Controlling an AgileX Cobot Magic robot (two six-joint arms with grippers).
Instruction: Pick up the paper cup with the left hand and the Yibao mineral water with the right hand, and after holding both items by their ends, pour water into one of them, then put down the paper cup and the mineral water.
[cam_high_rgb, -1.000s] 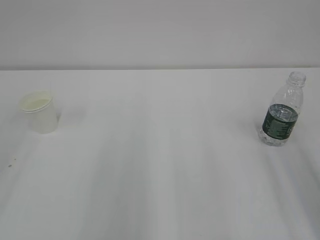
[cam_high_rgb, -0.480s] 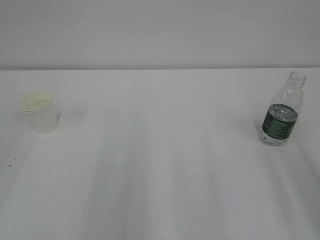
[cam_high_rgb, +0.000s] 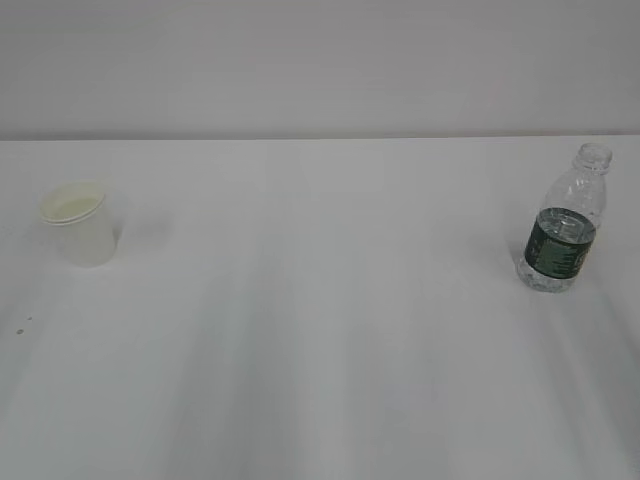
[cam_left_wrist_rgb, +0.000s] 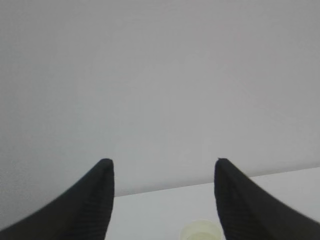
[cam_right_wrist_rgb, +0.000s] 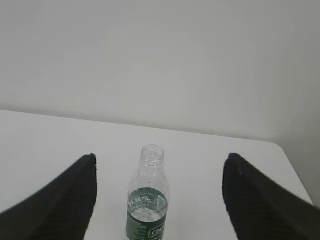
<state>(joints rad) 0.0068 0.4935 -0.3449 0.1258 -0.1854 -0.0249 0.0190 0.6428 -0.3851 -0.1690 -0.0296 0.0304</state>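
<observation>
You are looking at the very start of the job, as far as these views let you judge: nothing is being held, and both items are standing upright on the white table (cam_high_rgb: 320, 330), well apart from each other. On the left side, the paper cup (cam_high_rgb: 80, 225) is sitting near the table's left edge, mouth up, showing its pale cream inside. The left hand (cam_left_wrist_rgb: 162, 200) is not appearing in the outside view at all; its own camera is showing the two black fingers spread apart with nothing between them, and only the cup's rim is peeking in at the bottom of that picture, closer to the right finger than to the left. So you are lining up on the cup, not gripping it. Your next move on this side calls for tipping the hand down and shifting it sideways so the cup is sitting midway between the fingers before they close; the cup is light and thin-walled, so a gentle squeeze is probably wise. Moving right, the water bottle (cam_high_rgb: 563, 225) is standing near the right edge, uncapped, with its dark green label band around the middle and water inside. The right hand (cam_right_wrist_rgb: 159, 200) is hanging spread wide and empty, with the bottle framed between its fingers, though a little nearer the left one. Here you are needing mainly a descent and an advance to bring the fingers around the bottle, then a close.
</observation>
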